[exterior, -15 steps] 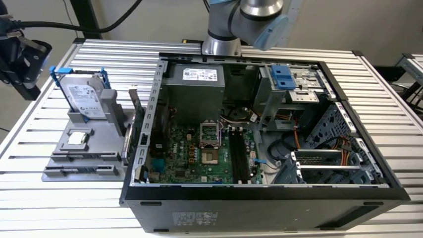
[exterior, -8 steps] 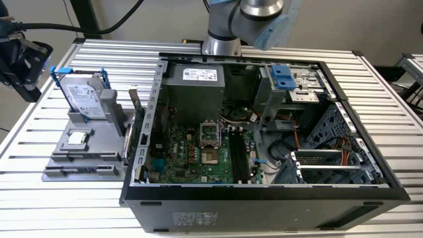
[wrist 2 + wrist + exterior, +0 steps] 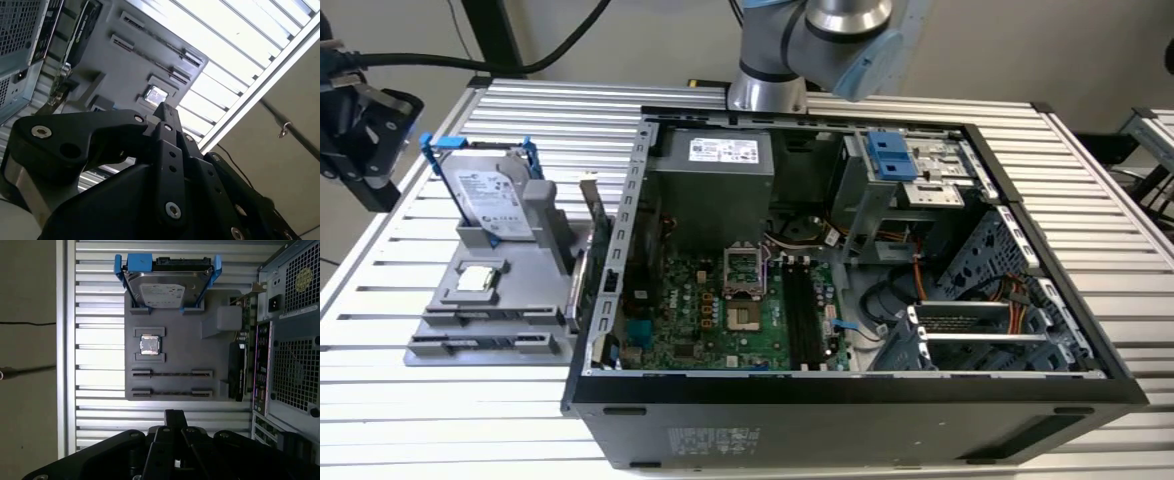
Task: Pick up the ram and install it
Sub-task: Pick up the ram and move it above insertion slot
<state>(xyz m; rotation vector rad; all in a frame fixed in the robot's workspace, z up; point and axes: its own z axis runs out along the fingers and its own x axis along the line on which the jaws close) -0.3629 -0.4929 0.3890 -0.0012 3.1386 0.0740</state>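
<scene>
Gripper closed on nothing, near gray tray carrying 1 hard drive, 1 square chip, 2 long slot strips. Ram: cannot tell where it sits, strips show only thin dark lines. 1 open computer case beside tray

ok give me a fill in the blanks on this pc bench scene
1. The silver boxy hard drive stands on edge in rails coloured ___.
2. The grey plastic tray lies to the exterior view's ___ of the open black computer case.
3. On the tray, the small square silver chip sits between the hard drive and ___ long narrow slot holders.
Missing words: blue; left; two.
</scene>
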